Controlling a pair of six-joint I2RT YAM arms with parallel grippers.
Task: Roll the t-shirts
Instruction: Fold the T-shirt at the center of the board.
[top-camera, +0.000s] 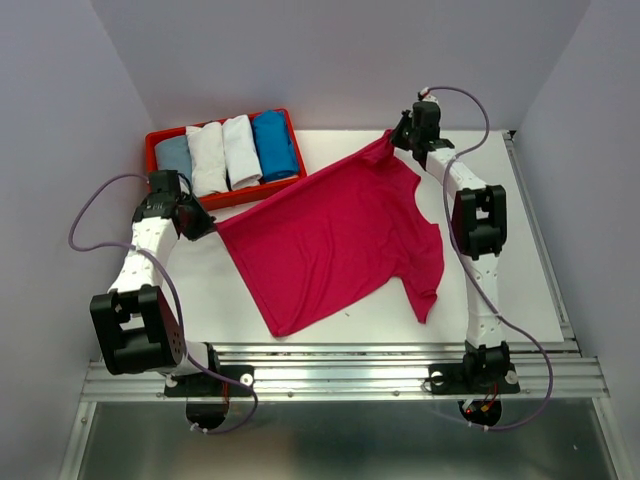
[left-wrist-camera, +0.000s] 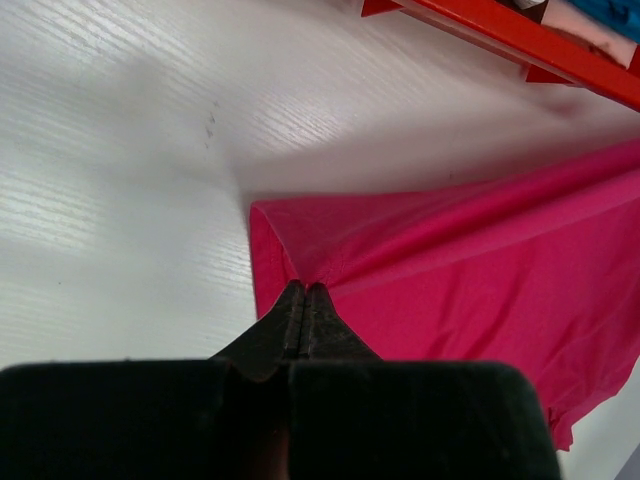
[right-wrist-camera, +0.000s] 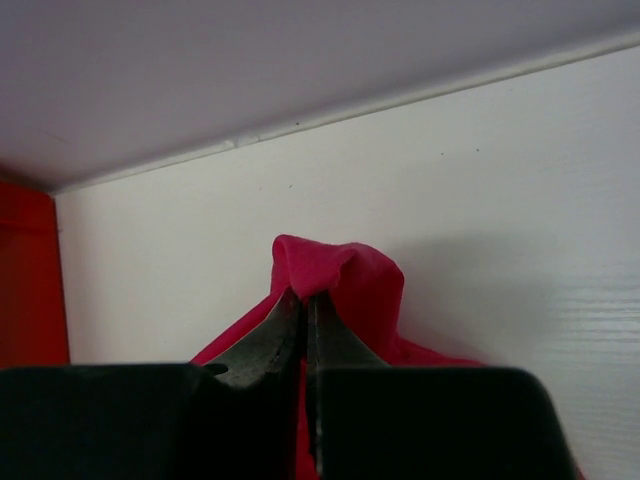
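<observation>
**Item:** magenta-pink short-sleeved cloth t-shirt. It lay spread at the middle of the white table, drawn out between both arms.

**Left gripper**: jaws pinched together on the shirt's far-left corner, apparently a hem corner, just beside the red plastic tray.

**Right gripper**: jaws closed on a bunched peak of the same cloth at the far side, probably the sleeve end.

**Lie:** the held edge ran diagonally from left to far-right. The loose body lay on the robot's side of that line, toward the right arm. The long axis, hem to collar, roughly followed the diagonal.

**Judgement:** flattening looked due first — a roll would then run along this axis from one end.

**Stored:** four rolled t-shirts lay side by side in the tray — grey-blue, two white, blue.
</observation>
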